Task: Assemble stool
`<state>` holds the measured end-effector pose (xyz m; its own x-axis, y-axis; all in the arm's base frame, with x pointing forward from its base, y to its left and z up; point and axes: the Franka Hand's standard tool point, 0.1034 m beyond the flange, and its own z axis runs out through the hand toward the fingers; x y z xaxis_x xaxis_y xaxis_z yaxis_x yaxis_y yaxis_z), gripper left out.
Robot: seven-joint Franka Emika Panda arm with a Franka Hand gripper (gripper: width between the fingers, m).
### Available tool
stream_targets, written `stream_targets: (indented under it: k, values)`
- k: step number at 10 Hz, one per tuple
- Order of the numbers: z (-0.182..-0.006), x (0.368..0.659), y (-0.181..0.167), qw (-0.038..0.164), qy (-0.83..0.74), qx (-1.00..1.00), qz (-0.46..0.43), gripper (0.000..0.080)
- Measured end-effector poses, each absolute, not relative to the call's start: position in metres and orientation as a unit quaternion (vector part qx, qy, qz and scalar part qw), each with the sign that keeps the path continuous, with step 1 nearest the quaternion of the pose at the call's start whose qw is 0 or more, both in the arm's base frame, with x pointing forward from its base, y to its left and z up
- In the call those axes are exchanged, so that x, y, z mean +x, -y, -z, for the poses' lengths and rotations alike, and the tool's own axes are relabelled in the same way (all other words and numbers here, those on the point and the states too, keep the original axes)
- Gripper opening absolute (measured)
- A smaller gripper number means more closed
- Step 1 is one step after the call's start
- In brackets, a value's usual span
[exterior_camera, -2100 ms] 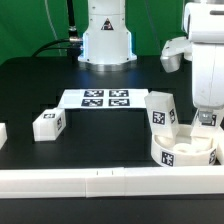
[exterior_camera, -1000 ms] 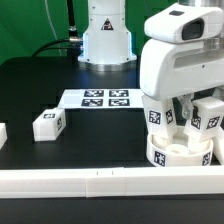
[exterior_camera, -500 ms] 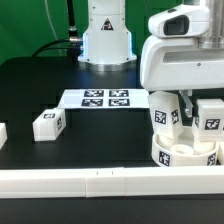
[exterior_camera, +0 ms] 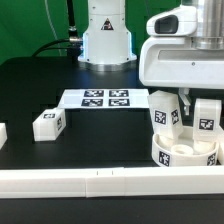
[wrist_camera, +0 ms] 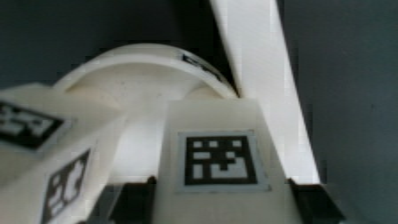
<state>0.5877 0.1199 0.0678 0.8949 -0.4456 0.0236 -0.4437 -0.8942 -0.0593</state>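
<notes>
My pincer [exterior_camera: 206, 101] is clamped on an upright leg [exterior_camera: 208, 118]; the seat [exterior_camera: 183, 153] lies, apparently, straight below, near a bench [exterior_camera: 30, 90] corner.

Your table [exterior_camera: 30, 85] is black, with a green backdrop [exterior_camera: 20, 25] behind it. The seat [exterior_camera: 185, 155] is white with black-and-white tags on its rim. The standing leg [exterior_camera: 163, 110] and the held leg [exterior_camera: 207, 113] are white, each with a black-and-white square tag. The loose leg [exterior_camera: 48, 123] on the exterior view's left matches them. The marker board [exterior_camera: 105, 98] is white with black-patterned tags, and the near rail [exterior_camera: 100, 182] is white.
</notes>
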Motion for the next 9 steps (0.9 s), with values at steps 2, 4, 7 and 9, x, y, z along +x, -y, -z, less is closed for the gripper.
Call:
stream_targets:
  k: [2, 4, 7, 9]
  values:
    - [-0.0673, 0.5868, -0.1193, 0.035, -0.335, -0.942, 0.012, 0.0337]
    - [-0.0667, 0.5864, -0.1185, 0.051, -0.446, -0.894, 0.001, 0.0337]
    - [-0.0662, 0.5861, -0.1220, 0.067, -0.566, -0.822, -0.006, 0.0337]
    - [-0.0661, 0.5862, -0.1217, 0.070, -0.598, -0.798, -0.010, 0.0337]
